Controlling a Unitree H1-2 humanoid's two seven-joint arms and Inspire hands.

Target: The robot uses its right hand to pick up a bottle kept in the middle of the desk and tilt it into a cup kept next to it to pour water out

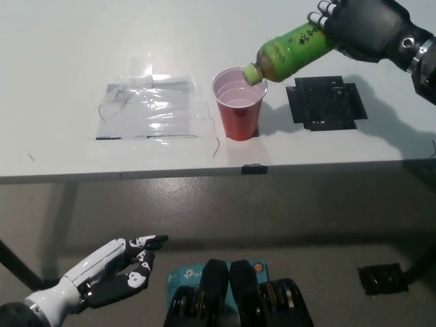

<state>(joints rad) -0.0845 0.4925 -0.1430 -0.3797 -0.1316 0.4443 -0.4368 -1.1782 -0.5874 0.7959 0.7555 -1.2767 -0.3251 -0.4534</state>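
Note:
A green bottle (289,52) is held tilted, neck down to the left, by my black right hand (364,26), which is shut on its base end at the upper right. The bottle's cap end sits just over the right rim of a red cup (238,104). The cup stands upright near the middle of the white desk (61,48); its inside looks pale. No stream is visible. My white left hand (112,270) rests below the desk edge at the lower left, fingers apart and holding nothing.
A black square mat (325,102) lies on the desk right of the cup, under the bottle's shadow. A clear plastic sheet (148,107) is taped flat left of the cup. A small black clip (251,168) sits on the desk's front edge.

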